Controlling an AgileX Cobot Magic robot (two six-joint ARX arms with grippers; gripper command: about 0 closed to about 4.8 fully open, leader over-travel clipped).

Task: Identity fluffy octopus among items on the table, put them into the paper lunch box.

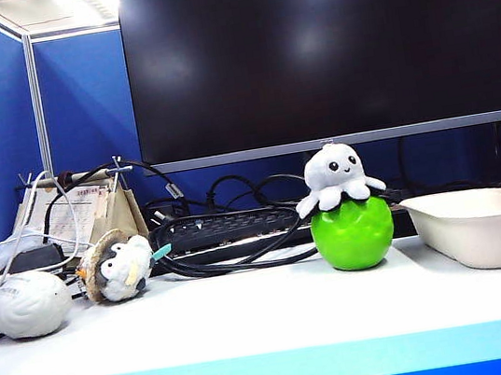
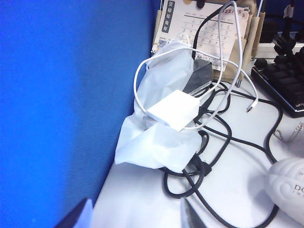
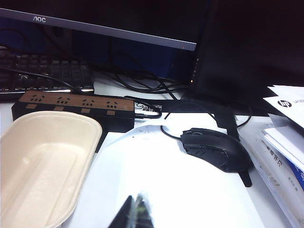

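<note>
Blue partition walls, a big dark monitor (image 1: 319, 45) at the back, cables everywhere behind a white table (image 1: 252, 324) with a light blue front edge. Neither arm shows in the exterior view.

Task items: the fluffy octopus (image 1: 336, 177) sits perched on top of a green apple (image 1: 353, 233), right of centre, upright, face toward the room. The paper lunch box (image 1: 483, 226) lies just to the right of the apple, apart from it, nothing in it. In the right wrist view the same box (image 3: 45, 166) lies on the table with a power strip (image 3: 76, 105) behind it and a black mouse (image 3: 216, 149) further right.

Decoys on the left: a brown-and-white plush bird (image 1: 119, 266) and a grey-white brain-shaped ball (image 1: 27, 304) — neither is wanted.

Grippers: left gripper (image 2: 133, 216) hangs over the far-left corner by the partition, jaws part open, nothing between them; a white charger (image 2: 173, 110) and tangled cables lie beyond it. Right gripper (image 3: 133, 213) sits near the box, fingers pressed together, empty.

Judgement: nothing begun yet. The right arm looks the natural choice, being on the octopus's side. It would need to open first, come down from above and pinch the soft head rather than the tentacles — a low or sideways approach risks nudging the apple and rolling the toy off. Then a short carry right and a release low over the box.
</note>
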